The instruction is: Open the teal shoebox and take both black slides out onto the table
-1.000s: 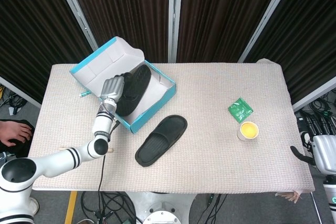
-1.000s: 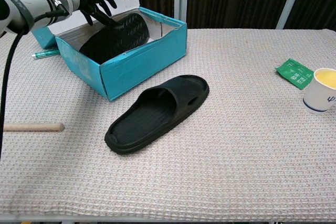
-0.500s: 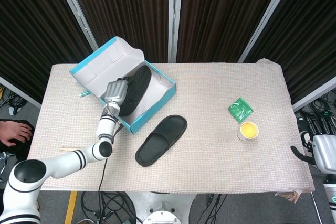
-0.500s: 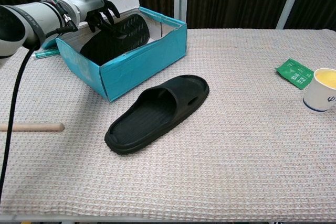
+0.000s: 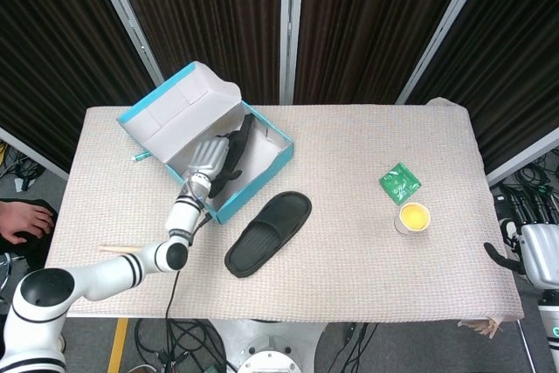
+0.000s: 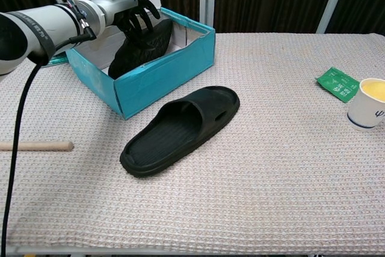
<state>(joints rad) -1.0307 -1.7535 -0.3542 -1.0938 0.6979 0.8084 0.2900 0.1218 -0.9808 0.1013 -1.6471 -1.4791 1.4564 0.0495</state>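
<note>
Left hand (image 6: 133,15) is where my attention sits: its fingers are wrapped over the edge of the second black slide (image 6: 141,46), which stands tilted up on its side inside the teal shoebox (image 6: 162,73), heel end raised above the near wall. I read that as a real hold, though I can't see from either camera how far the thumb reaches behind the sole. The lid (image 5: 179,98) is folded back and open. The first slide (image 5: 268,233) lies flat on the table (image 5: 367,268), just in front of the box and apart from it. My right hand (image 5: 534,255) is parked at the far right table edge, only partly in frame, so I cannot tell how its fingers are set.

The risks as I judge them: the slide's lower end looks to be down in the box, so lifting at an angle could catch it on the near wall and drag the light cardboard box along, perhaps onto the slide already out. A grip on one edge of a floppy sole may also let it swing or slip free. The paper cup (image 6: 368,103) and green packet (image 6: 338,83) are well apart from all this.
</note>
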